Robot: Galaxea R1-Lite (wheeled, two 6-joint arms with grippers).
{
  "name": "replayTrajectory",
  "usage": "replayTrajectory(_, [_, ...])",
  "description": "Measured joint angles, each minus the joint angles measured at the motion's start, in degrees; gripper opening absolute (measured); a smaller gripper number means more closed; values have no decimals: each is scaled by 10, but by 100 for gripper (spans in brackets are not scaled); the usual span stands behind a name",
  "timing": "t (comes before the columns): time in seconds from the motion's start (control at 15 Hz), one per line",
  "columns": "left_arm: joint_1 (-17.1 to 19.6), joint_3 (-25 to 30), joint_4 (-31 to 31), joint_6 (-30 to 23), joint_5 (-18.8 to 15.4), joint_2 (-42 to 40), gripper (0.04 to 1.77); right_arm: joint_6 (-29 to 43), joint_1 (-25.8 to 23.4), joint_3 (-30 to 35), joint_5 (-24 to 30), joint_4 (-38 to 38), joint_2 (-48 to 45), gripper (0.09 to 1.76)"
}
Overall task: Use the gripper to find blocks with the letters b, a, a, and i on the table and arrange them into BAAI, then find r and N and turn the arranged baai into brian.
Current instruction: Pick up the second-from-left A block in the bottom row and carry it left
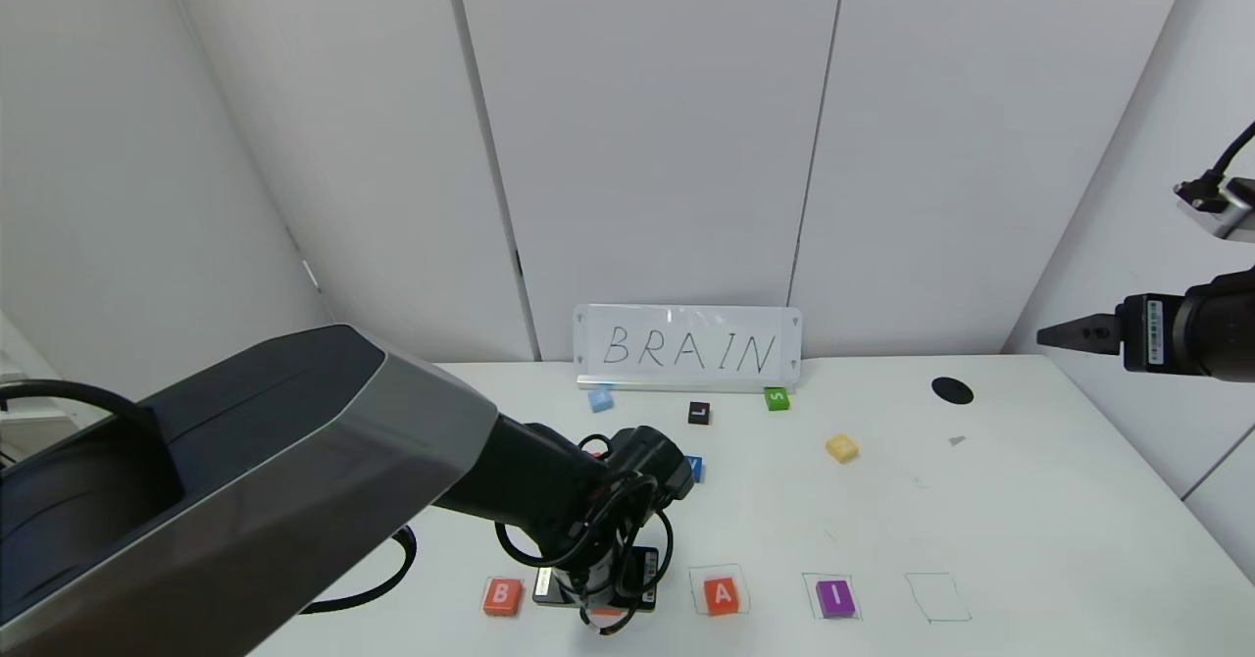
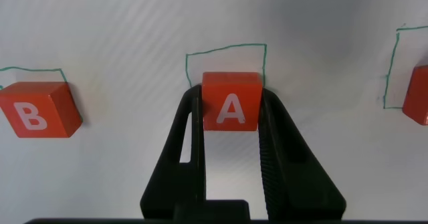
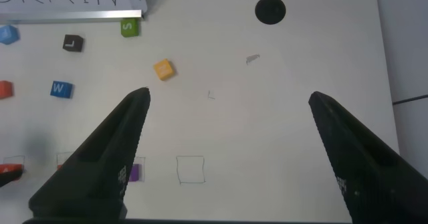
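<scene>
At the near edge of the counter (image 1: 980,500), the left gripper (image 2: 231,120) is clamped on an orange-red A block (image 2: 231,101) at a pen-drawn square, between the B block (image 1: 501,595) and the other A block (image 1: 723,595); the purple I block (image 1: 835,598) sits beyond. High at the right, the right gripper (image 3: 227,127) has its jaws wide apart.

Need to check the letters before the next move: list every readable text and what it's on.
"BRAIN": handwritten sign at the table's back edge.
"B": orange-red tile.
"A": orange-red tile in the left gripper jaws.
"A": orange-red tile.
"I": purple tile.
"L": black tile.
"S": green tile.
"W": blue tile.
Yellow tile, light blue tile: unreadable.
</scene>
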Motion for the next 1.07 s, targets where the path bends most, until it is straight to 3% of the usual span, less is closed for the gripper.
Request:
replayTrajectory(0.6, [15,4,7,4,5,-57,52,0,-6,-4,2,1,0,171])
replayTrajectory(0.8, [55,1,8,11,2,-82,52,0,-7,-4,2,1,-1,171])
replayTrajectory(1.07, [146,-13,9,83,-2,-114,52,0,-7,-4,2,1,-1,171])
